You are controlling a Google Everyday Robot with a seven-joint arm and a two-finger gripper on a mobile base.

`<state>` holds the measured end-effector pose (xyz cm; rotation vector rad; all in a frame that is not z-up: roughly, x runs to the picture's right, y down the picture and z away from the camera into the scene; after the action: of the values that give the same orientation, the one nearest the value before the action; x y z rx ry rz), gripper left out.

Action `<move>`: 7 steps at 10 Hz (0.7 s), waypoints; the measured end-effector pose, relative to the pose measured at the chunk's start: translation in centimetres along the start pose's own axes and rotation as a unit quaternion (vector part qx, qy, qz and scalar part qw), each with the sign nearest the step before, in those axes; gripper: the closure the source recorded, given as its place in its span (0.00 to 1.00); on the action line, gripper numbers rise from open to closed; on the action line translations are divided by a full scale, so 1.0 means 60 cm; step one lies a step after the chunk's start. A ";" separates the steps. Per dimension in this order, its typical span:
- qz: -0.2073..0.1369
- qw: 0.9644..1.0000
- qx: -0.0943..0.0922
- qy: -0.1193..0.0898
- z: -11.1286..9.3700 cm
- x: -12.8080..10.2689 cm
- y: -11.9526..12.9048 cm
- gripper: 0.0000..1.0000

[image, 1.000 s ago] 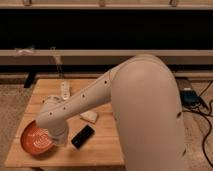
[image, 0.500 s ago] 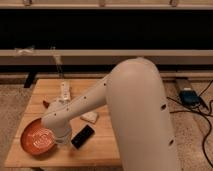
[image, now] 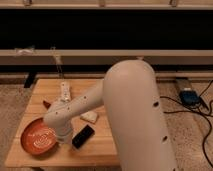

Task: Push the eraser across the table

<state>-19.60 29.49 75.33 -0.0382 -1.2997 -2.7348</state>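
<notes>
The eraser (image: 83, 136) is a flat black block lying on the light wooden table (image: 102, 145), near its front edge and just right of the orange plate (image: 38, 138). My white arm reaches down from the right over the table. My gripper (image: 63, 143) hangs at the end of it, low over the plate's right rim and just left of the eraser. The wrist covers most of the gripper, and I cannot tell whether it touches the eraser.
A small whitish-beige block (image: 90, 116) lies behind the eraser. A white elongated object (image: 64, 91) and a small red thing (image: 46, 104) lie at the table's back left. A blue device (image: 189, 96) and cables sit on the floor to the right.
The arm's big upper link has swung left, and the wrist has shifted slightly right over the plate's rim towards the eraser. The eraser has not moved.
</notes>
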 end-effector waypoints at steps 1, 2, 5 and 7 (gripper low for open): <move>0.015 1.000 -0.006 0.008 -0.007 -0.007 0.017 0.97; 0.026 1.000 -0.010 0.013 -0.011 -0.013 0.027 0.97; 0.052 0.998 -0.021 0.014 -0.016 -0.026 0.050 0.97; 0.071 0.997 -0.029 0.012 -0.018 -0.040 0.068 0.97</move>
<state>-16.70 26.32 77.66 -0.0992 -1.1631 -2.6434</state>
